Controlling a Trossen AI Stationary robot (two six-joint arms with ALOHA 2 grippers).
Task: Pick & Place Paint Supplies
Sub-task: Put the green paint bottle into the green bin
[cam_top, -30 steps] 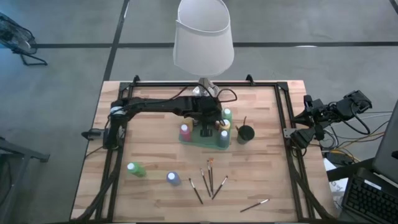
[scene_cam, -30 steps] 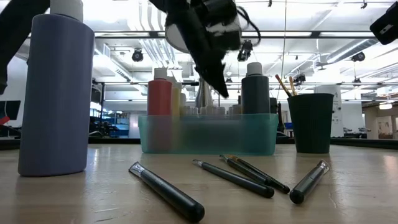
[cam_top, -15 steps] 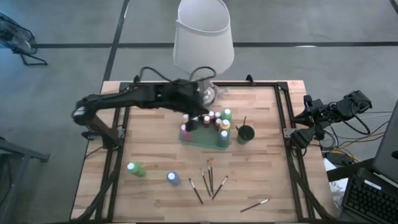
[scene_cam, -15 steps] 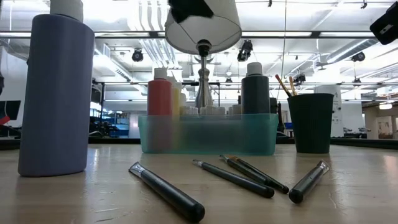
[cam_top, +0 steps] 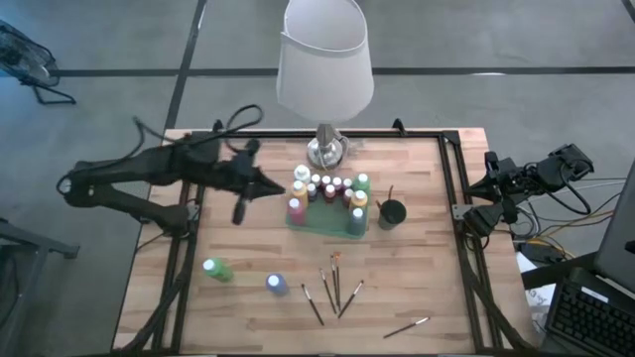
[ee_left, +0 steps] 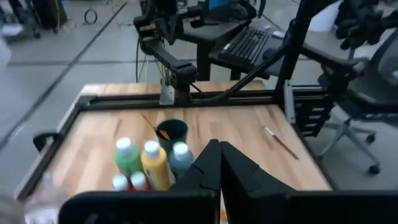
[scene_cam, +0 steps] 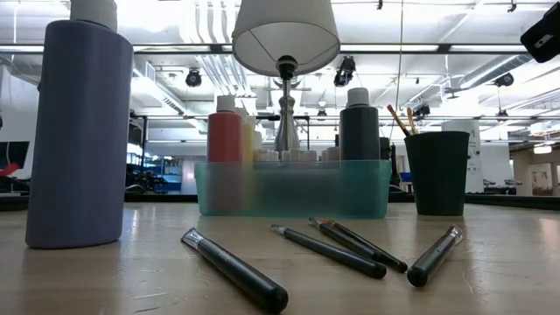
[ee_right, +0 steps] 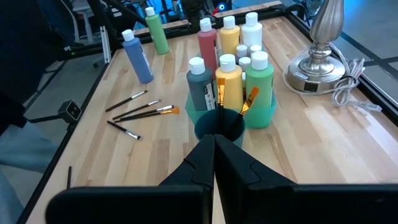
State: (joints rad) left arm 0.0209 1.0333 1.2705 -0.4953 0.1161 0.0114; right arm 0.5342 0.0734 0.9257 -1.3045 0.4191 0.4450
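Teal bin [cam_top: 327,220] mid-bench packed w/ paint bottles [cam_top: 330,188]; two more bottles and loose paintbrushes [cam_top: 331,285] toward the bench's front edge. Left gripper [cam_top: 282,186] shut, empty, beside the bin. Right gripper [ee_right: 214,144] shut, parked off the right edge. Low view misses the left arm, catches the right gripper's tip in the top-right corner. No legible labels.

The table [cam_top: 417,288] is pale planked wood, smooth and matt. The tray [scene_cam: 293,188] is frosted, translucent teal plastic holding glossy plastic bottles [ee_right: 228,78], and the cup [scene_cam: 437,172] is matt black. The lamp [ee_right: 325,53] has a polished metal base and a matt cloth-like shade.
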